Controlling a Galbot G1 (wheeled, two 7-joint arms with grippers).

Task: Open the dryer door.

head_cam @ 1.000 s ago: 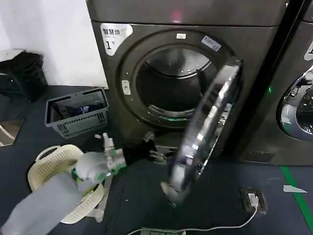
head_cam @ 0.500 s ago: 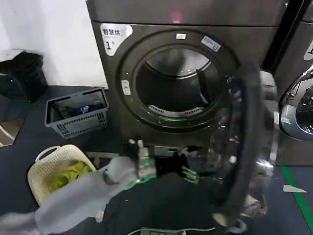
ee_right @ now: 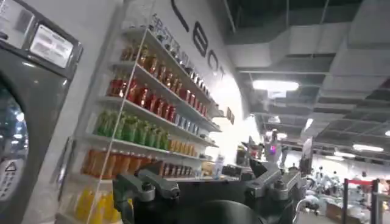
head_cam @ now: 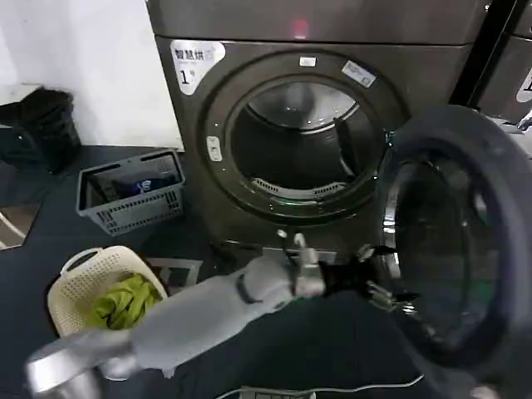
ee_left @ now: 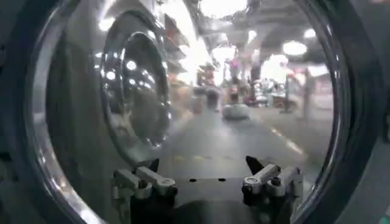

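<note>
Left gripper point(head_cam: 378, 287), fingers spread, reaches the one dryer door point(head_cam: 453, 241) swung open at right; one dryer point(head_cam: 332, 33) gapes at centre.

The dryer point(head_cam: 432, 75) is dark grey-brown with a white label point(head_cam: 196, 60). The dryer door point(head_cam: 453, 241) shows dark tinted glass. A cream basket point(head_cam: 79, 283) holds green cloth point(head_cam: 125, 301).
</note>
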